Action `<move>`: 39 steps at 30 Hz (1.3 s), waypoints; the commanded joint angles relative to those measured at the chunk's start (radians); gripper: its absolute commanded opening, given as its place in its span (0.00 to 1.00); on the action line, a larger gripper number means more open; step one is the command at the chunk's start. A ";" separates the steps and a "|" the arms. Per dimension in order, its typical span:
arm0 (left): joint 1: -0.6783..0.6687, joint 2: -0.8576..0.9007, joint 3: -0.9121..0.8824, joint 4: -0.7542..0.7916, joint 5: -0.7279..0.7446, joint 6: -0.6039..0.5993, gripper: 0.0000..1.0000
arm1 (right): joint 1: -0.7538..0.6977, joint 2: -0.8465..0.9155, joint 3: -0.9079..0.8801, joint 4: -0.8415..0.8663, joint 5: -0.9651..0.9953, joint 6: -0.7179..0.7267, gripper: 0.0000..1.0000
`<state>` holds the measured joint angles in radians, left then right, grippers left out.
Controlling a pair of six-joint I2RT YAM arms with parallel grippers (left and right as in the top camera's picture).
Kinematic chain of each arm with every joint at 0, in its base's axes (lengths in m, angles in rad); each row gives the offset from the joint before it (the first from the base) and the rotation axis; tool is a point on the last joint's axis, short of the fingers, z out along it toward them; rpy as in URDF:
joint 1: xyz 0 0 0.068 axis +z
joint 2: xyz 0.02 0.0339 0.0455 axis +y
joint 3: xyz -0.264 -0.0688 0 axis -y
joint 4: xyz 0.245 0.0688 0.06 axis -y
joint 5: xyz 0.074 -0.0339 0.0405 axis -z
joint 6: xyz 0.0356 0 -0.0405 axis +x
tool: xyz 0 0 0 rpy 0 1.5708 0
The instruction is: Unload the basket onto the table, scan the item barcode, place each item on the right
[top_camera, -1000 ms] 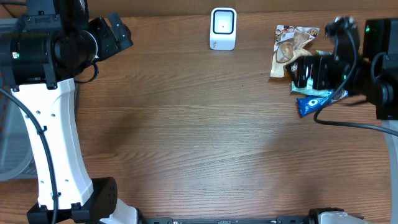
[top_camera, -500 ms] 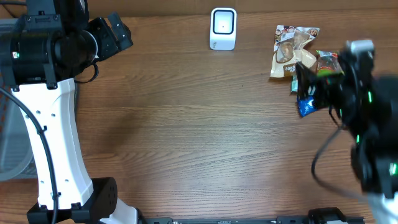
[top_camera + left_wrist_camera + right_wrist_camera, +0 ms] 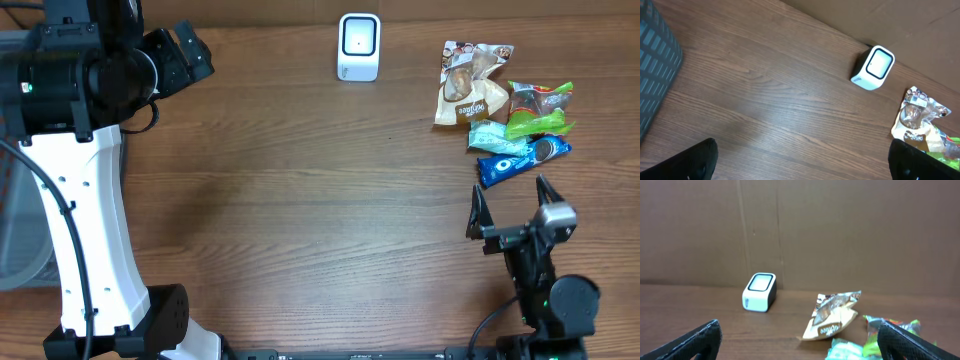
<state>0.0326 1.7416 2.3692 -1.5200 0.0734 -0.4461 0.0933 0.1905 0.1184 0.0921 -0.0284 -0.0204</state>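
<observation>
A white barcode scanner [image 3: 359, 45] stands at the back middle of the table, also seen in the left wrist view [image 3: 873, 67] and the right wrist view [image 3: 759, 292]. To its right lies a cluster of snack packets: a beige one [image 3: 472, 82], a green one [image 3: 540, 108], a teal one [image 3: 495, 135] and a blue one [image 3: 520, 158]. My right gripper [image 3: 512, 205] sits just in front of the blue packet, open and empty, facing the beige packet [image 3: 832, 322]. My left gripper [image 3: 195, 62] hovers at the back left, open, holding nothing.
A dark slatted bin [image 3: 655, 65] stands on the table's left side. A brown cardboard wall [image 3: 840, 230] closes the back. The left arm's white link [image 3: 85, 220] runs along the left edge of the wooden table [image 3: 300, 200].
The right arm swung away from above the snack packets toward the near edge of the table, uncovering the green, teal and blue packets. The left arm has not moved.
</observation>
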 commanded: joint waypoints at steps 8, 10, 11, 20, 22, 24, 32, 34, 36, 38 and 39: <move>0.000 -0.001 0.000 0.002 -0.006 -0.010 1.00 | 0.003 -0.188 -0.111 -0.090 0.008 0.020 1.00; 0.000 -0.001 0.000 0.003 -0.006 -0.010 1.00 | 0.003 -0.188 -0.111 -0.129 0.008 0.020 1.00; 0.000 -0.001 0.000 0.003 -0.006 -0.010 1.00 | 0.002 -0.188 -0.111 -0.157 0.009 0.020 1.00; 0.000 -0.001 0.000 0.003 -0.006 -0.010 1.00 | 0.002 -0.187 -0.110 -0.176 0.009 0.020 1.00; 0.000 -0.001 0.000 0.003 -0.006 -0.010 1.00 | 0.002 -0.187 -0.110 -0.176 0.009 0.020 1.00; 0.000 -0.001 0.000 0.003 -0.006 -0.010 1.00 | 0.002 -0.187 -0.110 -0.176 0.009 0.020 1.00; 0.000 -0.001 0.000 0.003 -0.006 -0.010 1.00 | 0.002 -0.187 -0.110 -0.176 0.009 0.020 1.00; 0.000 -0.001 0.000 0.003 -0.006 -0.010 0.99 | 0.002 -0.187 -0.110 -0.176 0.009 0.020 1.00; 0.000 -0.001 0.000 -0.018 -0.006 0.005 1.00 | 0.002 -0.187 -0.110 -0.176 0.009 0.020 1.00; 0.000 -0.001 0.000 -0.047 -0.006 0.005 1.00 | 0.002 -0.187 -0.110 -0.176 0.009 0.020 1.00; 0.000 -0.001 0.000 -0.048 -0.006 0.005 1.00 | 0.002 -0.187 -0.110 -0.176 0.009 0.020 1.00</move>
<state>0.0326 1.7416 2.3692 -1.5570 0.0734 -0.4454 0.0933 0.0128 0.0185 -0.0902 -0.0250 -0.0036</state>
